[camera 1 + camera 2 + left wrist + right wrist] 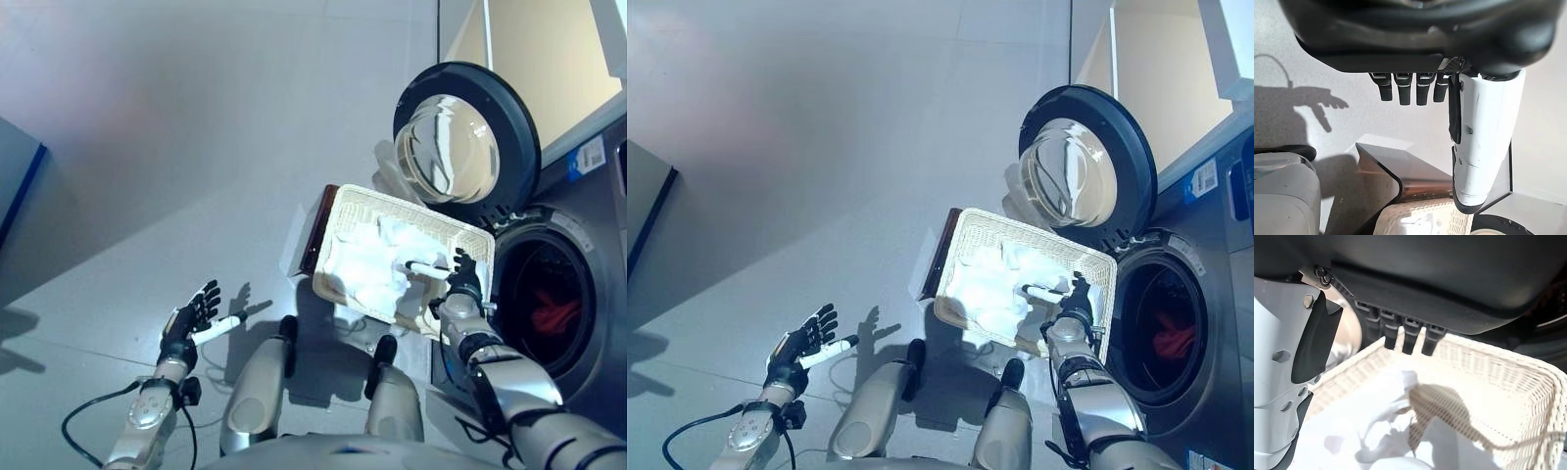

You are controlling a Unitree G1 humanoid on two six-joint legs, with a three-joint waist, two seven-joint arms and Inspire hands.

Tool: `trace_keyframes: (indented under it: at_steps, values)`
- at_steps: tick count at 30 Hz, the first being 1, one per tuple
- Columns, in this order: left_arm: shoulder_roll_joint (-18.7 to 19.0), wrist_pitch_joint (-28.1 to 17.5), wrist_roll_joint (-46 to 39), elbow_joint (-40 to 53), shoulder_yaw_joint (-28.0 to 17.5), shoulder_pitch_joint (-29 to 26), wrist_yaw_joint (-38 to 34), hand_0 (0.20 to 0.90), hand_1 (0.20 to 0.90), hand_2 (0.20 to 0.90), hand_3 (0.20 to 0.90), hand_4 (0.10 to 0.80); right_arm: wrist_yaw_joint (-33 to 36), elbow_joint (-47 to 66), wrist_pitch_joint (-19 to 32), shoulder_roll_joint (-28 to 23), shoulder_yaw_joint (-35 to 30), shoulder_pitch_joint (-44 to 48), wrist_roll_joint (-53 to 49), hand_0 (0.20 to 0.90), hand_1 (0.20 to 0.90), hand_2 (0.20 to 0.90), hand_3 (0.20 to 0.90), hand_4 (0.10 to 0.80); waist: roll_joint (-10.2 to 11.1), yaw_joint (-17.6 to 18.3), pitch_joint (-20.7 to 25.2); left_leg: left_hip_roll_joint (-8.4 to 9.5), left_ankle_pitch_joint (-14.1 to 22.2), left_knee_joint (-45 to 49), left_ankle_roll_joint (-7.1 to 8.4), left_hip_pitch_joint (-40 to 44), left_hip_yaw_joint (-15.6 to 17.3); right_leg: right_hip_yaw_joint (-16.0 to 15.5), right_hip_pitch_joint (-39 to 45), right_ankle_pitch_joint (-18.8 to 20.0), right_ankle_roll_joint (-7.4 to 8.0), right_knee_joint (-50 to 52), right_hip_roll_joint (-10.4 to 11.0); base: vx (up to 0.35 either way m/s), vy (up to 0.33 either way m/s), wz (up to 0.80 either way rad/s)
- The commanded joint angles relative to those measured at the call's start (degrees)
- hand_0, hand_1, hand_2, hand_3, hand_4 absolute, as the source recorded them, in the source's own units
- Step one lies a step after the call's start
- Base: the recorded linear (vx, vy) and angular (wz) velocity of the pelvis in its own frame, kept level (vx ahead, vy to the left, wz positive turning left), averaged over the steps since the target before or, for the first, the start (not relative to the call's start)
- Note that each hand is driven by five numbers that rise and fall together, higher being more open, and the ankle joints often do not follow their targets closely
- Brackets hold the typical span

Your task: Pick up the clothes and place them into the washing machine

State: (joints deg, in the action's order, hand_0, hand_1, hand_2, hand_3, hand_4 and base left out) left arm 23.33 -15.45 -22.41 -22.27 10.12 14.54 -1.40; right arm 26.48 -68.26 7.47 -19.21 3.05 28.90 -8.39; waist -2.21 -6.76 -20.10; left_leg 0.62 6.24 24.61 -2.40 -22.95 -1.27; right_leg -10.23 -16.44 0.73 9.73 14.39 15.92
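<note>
White clothes [372,266] in wicker basket [446,227]; right hand [464,277] above, fingers relaxed, empty; left hand [193,315] splayed.

Two head cameras, set slightly apart, look steeply down from above at the same scene: a white woven basket [404,257] beside the open washing machine [549,304] on a grey floor [196,147]. The left wrist camera looks along the left hand [1405,88] from very close, toward the floor and the basket's edge. The right wrist camera looks along the right hand [1405,335], close above the basket's inside.
</note>
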Motion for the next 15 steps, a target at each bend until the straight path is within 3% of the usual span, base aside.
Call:
trace_keyframes:
  at_steps: [1, 10, 15]
  values:
    - [0.83, -5.54, 2.41, 1.79, -2.26, 1.57, -2.66, 0.900, 0.900, 0.900, 0.900, 0.800, 2.20, 10.22, 7.28, -0.08, 0.78, -4.76, -1.12, 0.900, 0.900, 0.900, 0.900, 0.800, 0.80, 0.17, 5.62, -3.59, -9.68, -13.29, 4.57, 1.19, -1.90, -0.43, -1.21, 1.21, -0.91, 0.00, -0.30, 0.073, -0.024, -0.04]
    - [-1.83, -5.65, 2.97, 0.59, -4.04, 2.50, -2.11, 0.900, 0.900, 0.900, 0.900, 0.800, -1.57, 17.80, 10.34, 2.56, -2.33, -12.65, -6.23, 0.900, 0.900, 0.900, 0.900, 0.800, 2.71, 1.87, 8.39, -5.00, -9.83, -17.22, 5.08, 6.87, -1.59, -1.03, 4.17, 1.67, -0.47, -4.21, -1.10, 0.074, -0.019, -0.06]
    - [-2.35, -5.80, 3.35, 0.20, -4.31, 3.44, -1.56, 0.900, 0.900, 0.900, 0.900, 0.800, -1.42, 17.05, 10.56, 2.87, -3.67, -13.45, -6.56, 0.900, 0.900, 0.900, 0.900, 0.800, 2.99, 1.73, 9.27, -4.89, -9.73, -18.99, 5.17, 10.00, -1.35, -1.65, 7.51, 1.95, -0.16, -6.38, -1.62, 0.073, 0.000, -0.04]
